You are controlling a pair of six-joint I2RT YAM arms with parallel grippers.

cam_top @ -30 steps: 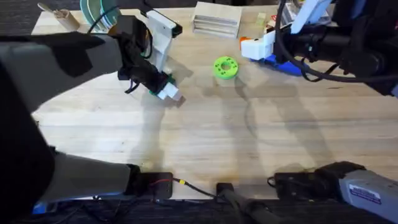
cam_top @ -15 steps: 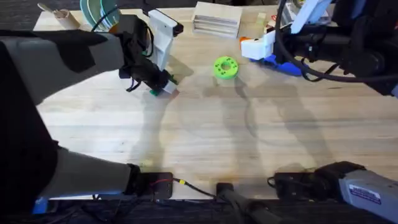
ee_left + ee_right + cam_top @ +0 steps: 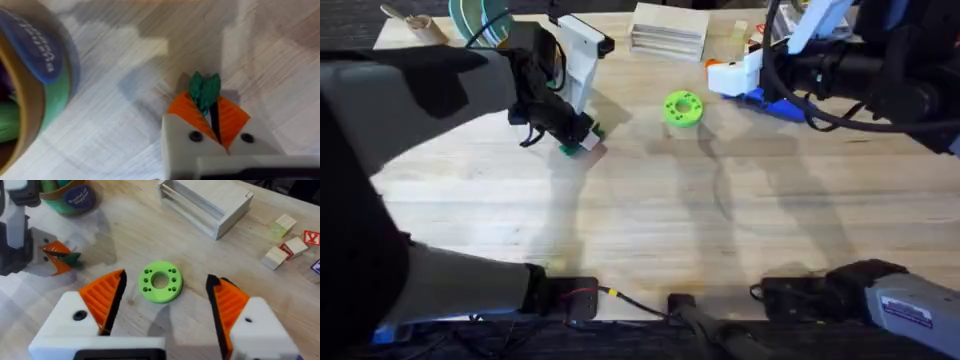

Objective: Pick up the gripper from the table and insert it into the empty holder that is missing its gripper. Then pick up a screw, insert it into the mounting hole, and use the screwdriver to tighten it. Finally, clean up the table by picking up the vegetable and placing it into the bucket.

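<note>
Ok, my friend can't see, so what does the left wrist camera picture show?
The left pincer is shut on a small dark green leafy vegetable, pinched between its orange pads just above the wooden table. Beside it stands a round bucket with a green and blue printed side.

Wide open desk (image 3: 720,230) along my near edge and centre, nothing to dodge there. Far side was crowded: lime-green disc (image 3: 682,108), wooden box (image 3: 668,30), the bucket (image 3: 67,197) near the far-left corner.
</note>
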